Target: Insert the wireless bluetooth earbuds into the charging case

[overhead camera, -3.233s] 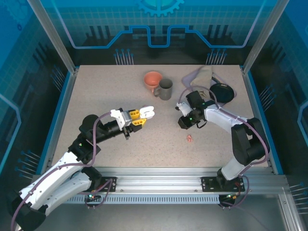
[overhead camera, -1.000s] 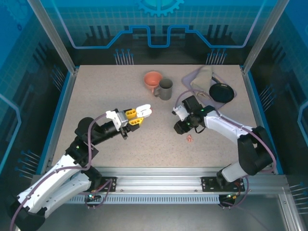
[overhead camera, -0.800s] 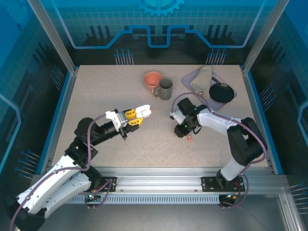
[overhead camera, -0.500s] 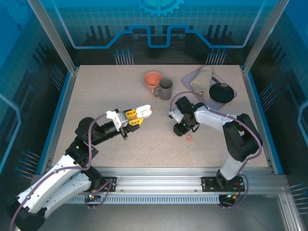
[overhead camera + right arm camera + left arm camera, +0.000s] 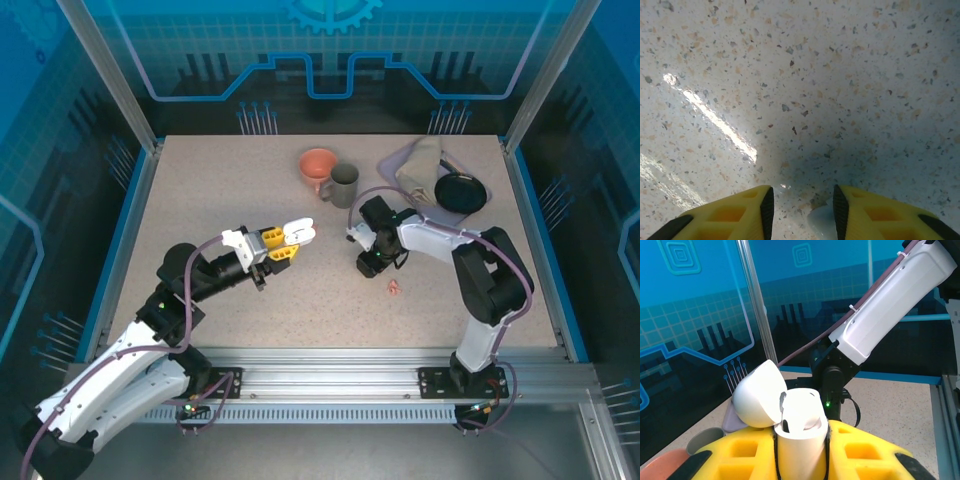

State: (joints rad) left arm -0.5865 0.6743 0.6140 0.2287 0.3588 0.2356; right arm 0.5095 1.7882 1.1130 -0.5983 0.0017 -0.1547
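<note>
Case (image 5: pixel 800 415) | clamped in left pincer (image 5: pixel 801 450), long axis along it | lid (image 5: pixel 759 400) open

Orange cup (image 5: pixel 317 165) touches grey mug (image 5: pixel 344 185) — 2 vessels far on table (image 5: pixel 220 180); black dish (image 5: pixel 461 192), perhaps cloth (image 5: pixel 420 160), right.

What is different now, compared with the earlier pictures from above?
The right pincer moved left across the table, toward the open charging case held in the left pincer. Nothing was visibly taken or let go. The left pincer barely shifted; the pink earbuds, orange cup and grey mug stayed put.
</note>
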